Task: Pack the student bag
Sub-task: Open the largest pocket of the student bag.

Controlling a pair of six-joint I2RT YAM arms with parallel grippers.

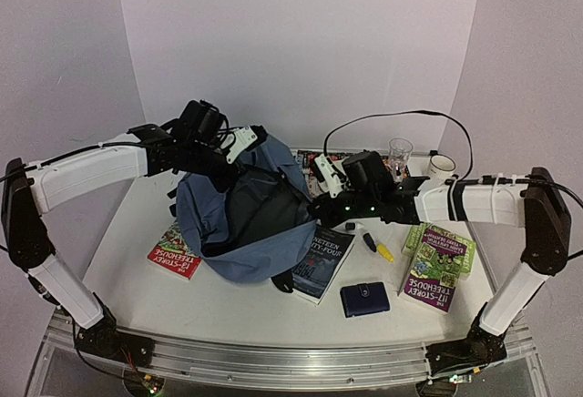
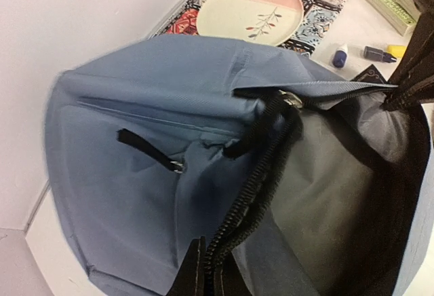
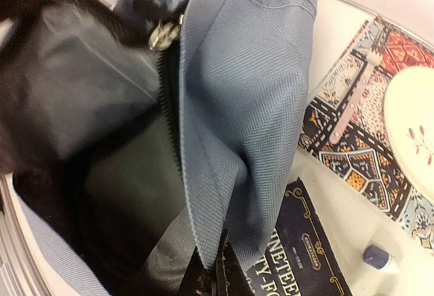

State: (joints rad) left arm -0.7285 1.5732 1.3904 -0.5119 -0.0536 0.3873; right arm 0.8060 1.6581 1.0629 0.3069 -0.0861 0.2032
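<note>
The slate-blue student bag (image 1: 239, 210) lies in the middle of the table with its main zip open, showing a grey lining (image 2: 325, 194). My left gripper (image 1: 221, 149) is at the bag's far-left rim, shut on the black zip edge (image 2: 251, 187). My right gripper (image 1: 321, 204) is at the bag's right rim, shut on the blue fabric edge (image 3: 237, 140). The two hold the mouth apart. A dark "Nineteen Eighty-Four" book (image 1: 323, 263) lies right of the bag, partly under it.
A red "13-Storey Treehouse" book (image 1: 175, 249) lies left of the bag. A navy wallet (image 1: 364, 300), markers (image 1: 375, 246), a purple book (image 1: 435, 271) and a green one sit right. A plate on a patterned mat (image 2: 261, 12), a glass (image 1: 399, 153) and a mug (image 1: 442, 167) stand behind.
</note>
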